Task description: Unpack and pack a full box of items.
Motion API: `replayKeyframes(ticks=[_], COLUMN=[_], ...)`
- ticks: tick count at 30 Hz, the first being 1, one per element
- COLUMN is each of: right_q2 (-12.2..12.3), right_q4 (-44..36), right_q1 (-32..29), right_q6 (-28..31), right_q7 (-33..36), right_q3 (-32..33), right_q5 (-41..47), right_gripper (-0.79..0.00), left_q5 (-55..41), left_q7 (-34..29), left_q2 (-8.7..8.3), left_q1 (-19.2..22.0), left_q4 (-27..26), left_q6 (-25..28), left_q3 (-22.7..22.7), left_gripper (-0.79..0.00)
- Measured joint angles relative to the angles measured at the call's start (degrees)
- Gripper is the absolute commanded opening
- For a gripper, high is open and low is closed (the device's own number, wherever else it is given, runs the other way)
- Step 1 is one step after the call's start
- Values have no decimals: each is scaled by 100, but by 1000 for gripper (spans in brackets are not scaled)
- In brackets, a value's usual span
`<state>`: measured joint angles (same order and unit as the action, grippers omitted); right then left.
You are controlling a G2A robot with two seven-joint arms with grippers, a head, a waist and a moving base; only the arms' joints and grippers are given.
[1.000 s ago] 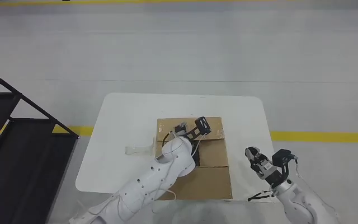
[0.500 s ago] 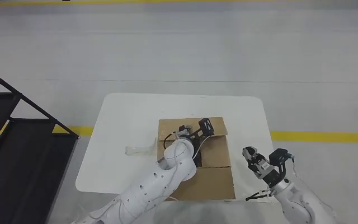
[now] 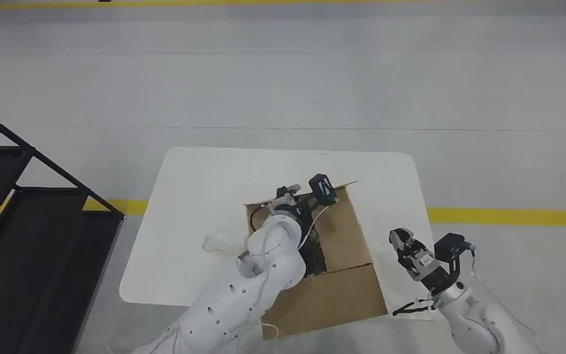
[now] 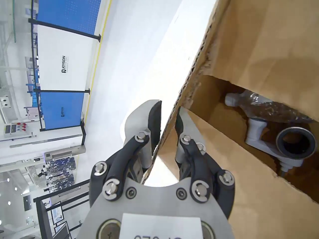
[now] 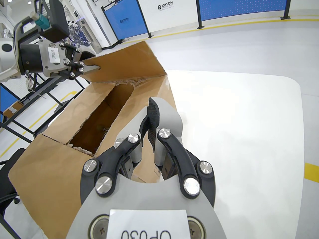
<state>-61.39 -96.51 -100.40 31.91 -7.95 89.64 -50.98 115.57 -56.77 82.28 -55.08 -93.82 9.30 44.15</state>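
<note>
The white rounded-corner table (image 3: 195, 186) carries the large brown cardboard box (image 3: 336, 296), which sits towards the table's near right part. The box stands with its opening upward. Its long axis runs from the near edge of the table towards the far edge, skewed so that the far end leans a little to the left. The near flap lies folded outward and overhangs the table's near edge. The far flap (image 5: 127, 63) stands raised above the opening, with a ragged, torn corrugated edge.

The left gripper (image 4: 167, 123) is at the far end of the box, open around the edge of that raised far flap: one finger is on the outer side, the other on the inner side, and the cardboard stands loose between the black pads. The right gripper (image 5: 151, 110) is just beside the box's right side, over the near right part of the table, with its fingers drawn together on nothing.

Down inside the box, in the left wrist view, lies a grey cast-metal part with a round black-lined ring (image 4: 294, 141). Touching it is a clear plastic bottle with a white cap, half hidden under the cardboard.

A small clear plastic piece (image 3: 217, 241) lies on the table to the left of the box, apart from it.
</note>
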Motion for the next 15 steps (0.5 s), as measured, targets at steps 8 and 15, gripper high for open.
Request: replayKeyframes(ticks=[8, 15], right_q2=[-20, -34], right_q4=[10, 34], right_q1=[-15, -85], right_q6=[-44, -90], right_q7=[-23, -75], right_q3=[-15, 13], right_q5=[-9, -28], right_gripper=[-785, -785], left_q5=[14, -78], left_q7=[-5, -337], left_q2=[256, 558], left_q1=[714, 1384], left_q4=[611, 1693], left_q6=[-602, -1103], left_q3=[45, -91], left_gripper=[0, 0])
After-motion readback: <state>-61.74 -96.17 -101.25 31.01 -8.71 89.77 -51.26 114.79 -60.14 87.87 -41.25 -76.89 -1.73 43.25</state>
